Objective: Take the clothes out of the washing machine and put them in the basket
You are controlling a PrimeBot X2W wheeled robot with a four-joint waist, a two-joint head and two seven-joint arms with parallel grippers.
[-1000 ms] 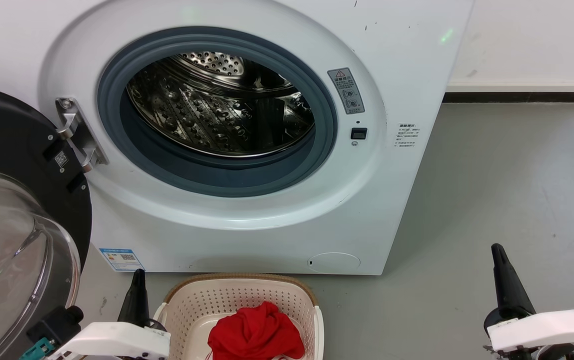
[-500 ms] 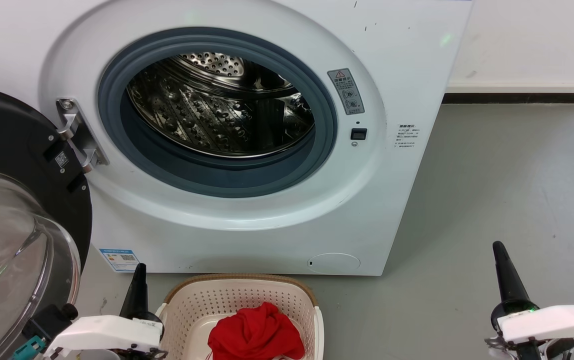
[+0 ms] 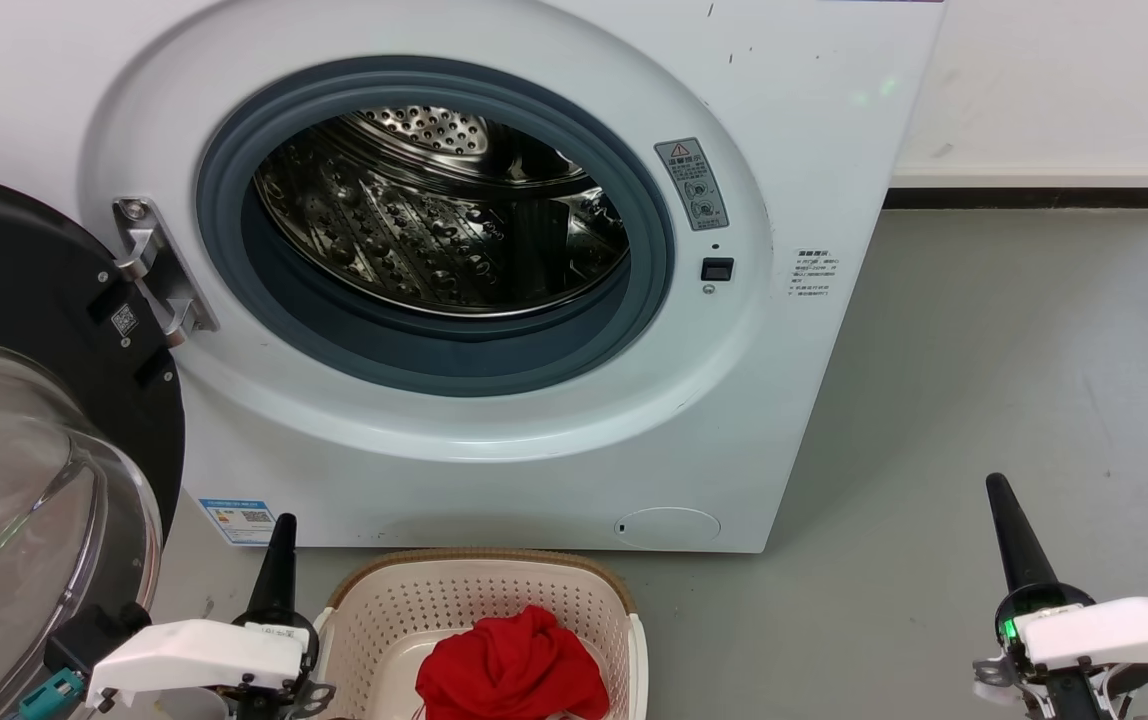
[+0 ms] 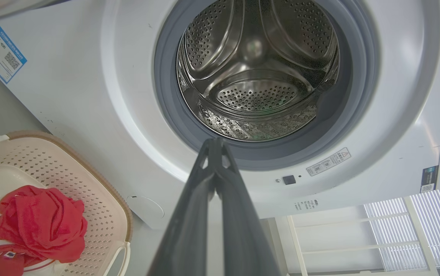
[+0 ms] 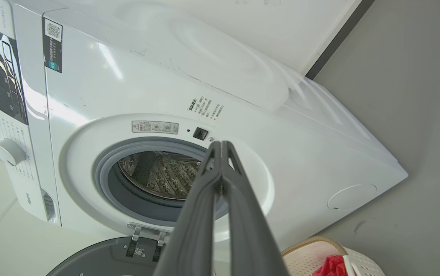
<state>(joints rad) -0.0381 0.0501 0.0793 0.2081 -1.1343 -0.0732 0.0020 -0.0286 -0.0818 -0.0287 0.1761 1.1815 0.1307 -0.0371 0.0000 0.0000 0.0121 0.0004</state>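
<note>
Now | left gripper (image 4: 215,142), right gripper (image 5: 222,145): fingers together, empty | left wrist view: white-striped clothes (image 4: 32,218) in basket (image 4: 97,214)

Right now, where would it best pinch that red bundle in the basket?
Probably the raised fold on top of the clothes, coming straight down from above: the cloth peaks there, and the basket walls block any sideways approach.
</note>
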